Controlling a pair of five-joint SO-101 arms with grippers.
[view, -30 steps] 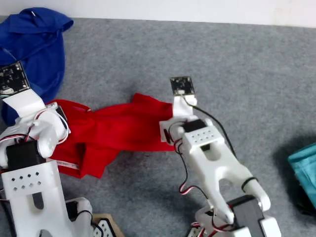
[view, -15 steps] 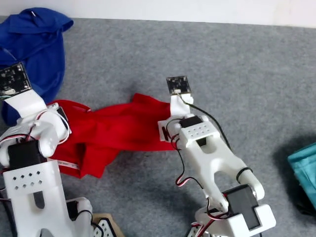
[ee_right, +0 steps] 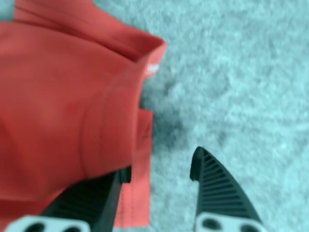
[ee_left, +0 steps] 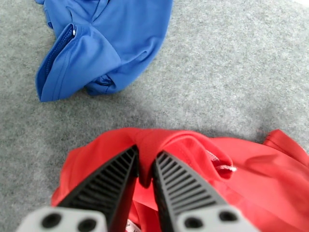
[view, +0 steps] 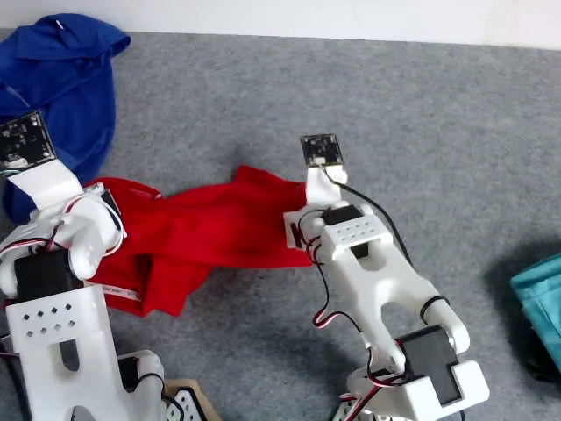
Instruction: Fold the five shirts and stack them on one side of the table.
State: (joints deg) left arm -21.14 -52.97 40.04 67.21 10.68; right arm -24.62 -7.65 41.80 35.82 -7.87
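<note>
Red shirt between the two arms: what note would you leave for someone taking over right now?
Left gripper: shut on a fold of the red shirt.
Right gripper: open at that shirt's other edge.
Red shirt lies crumpled on the grey table; blue shirt is bunched at the far left, teal shirt at the right edge.
Nothing is folded or stacked yet; all the folding is left.

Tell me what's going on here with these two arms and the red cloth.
Two robot arms are working on a red shirt that lies crumpled on the grey table. The left arm has its jaws shut on a fold at one end of it. The right arm is at the other end, jaws open across the shirt's edge, not yet gripping. A blue shirt lies bunched beyond the left arm, and a bit of teal cloth shows at the table's other side.
</note>
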